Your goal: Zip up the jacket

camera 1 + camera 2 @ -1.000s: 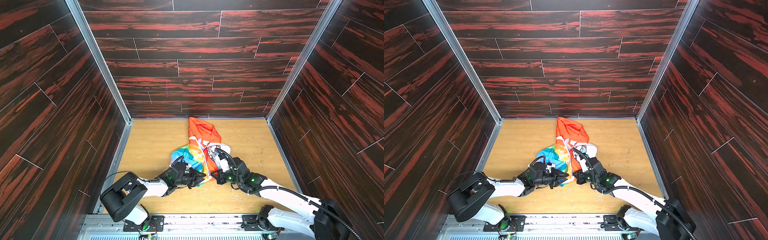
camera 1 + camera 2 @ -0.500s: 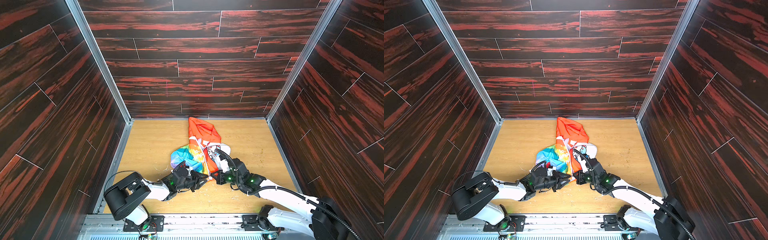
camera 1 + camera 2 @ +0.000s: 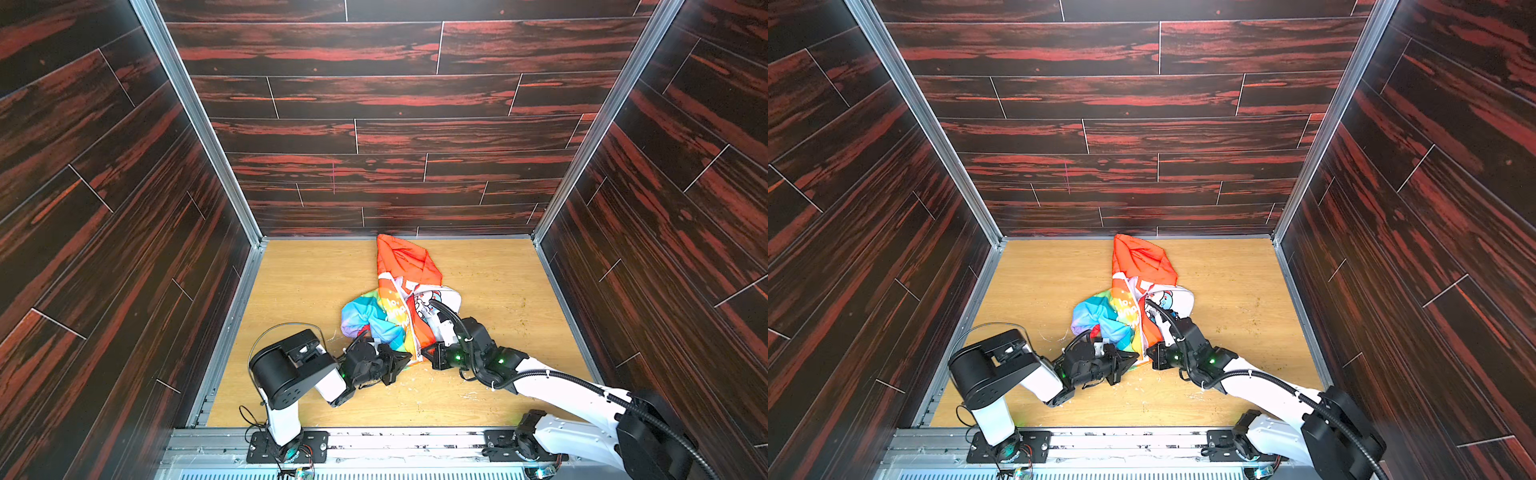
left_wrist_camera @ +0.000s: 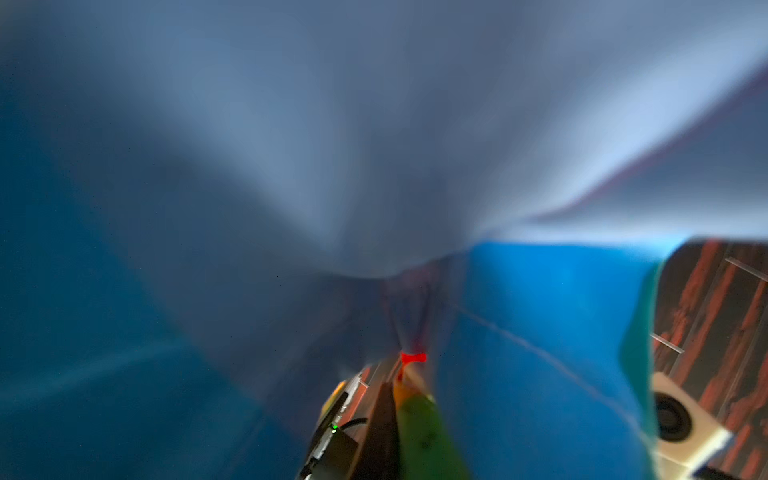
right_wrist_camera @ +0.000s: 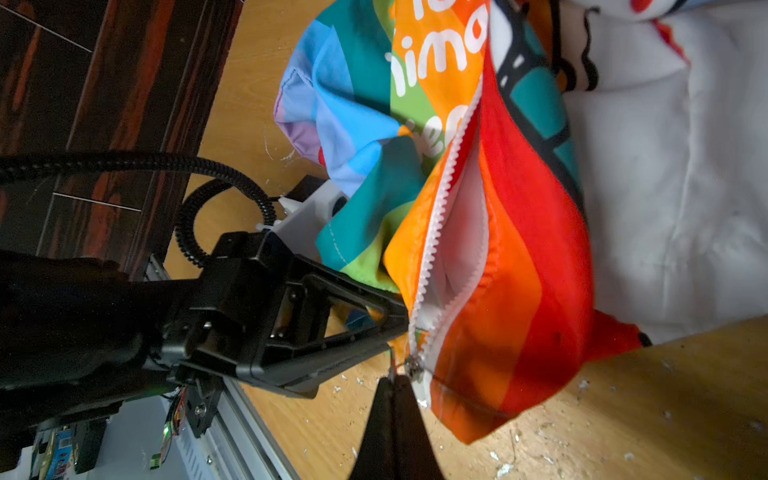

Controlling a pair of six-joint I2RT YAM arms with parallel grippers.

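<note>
1. The small thin jacket (image 3: 374,316) with the bright orange hood (image 3: 405,257), white body and rainbow stripes lies in a crumpled heap on the light wooden floor (image 3: 316,282). Its rainbow hem is right at the tips of both pincers. The hood points away from them.
2. The black left pincer (image 5: 401,318) is squeezed shut. Its tips seem to pinch the hem edge, just beside the bottom of the white zipper (image 5: 440,216). Its own camera sees only blurry blue cloth.
3. The black right pincer (image 5: 392,380) is squeezed shut too. It holds the tiny metal zipper pull (image 5: 391,365) at the very bottom of the zipper.
4. Past the right pincer the two rows of white teeth gape apart. So I think nearly all the zipping is left to do.
5. The pull is tiny. A quick or sideways tug could make it slip out of the right pincer.
6. The cloth is bunched up. A loose fold could get caught in the zipper and jam it.
7. If the left pincer loses the thin hem, the whole jacket could slide along instead of zipping.
</note>
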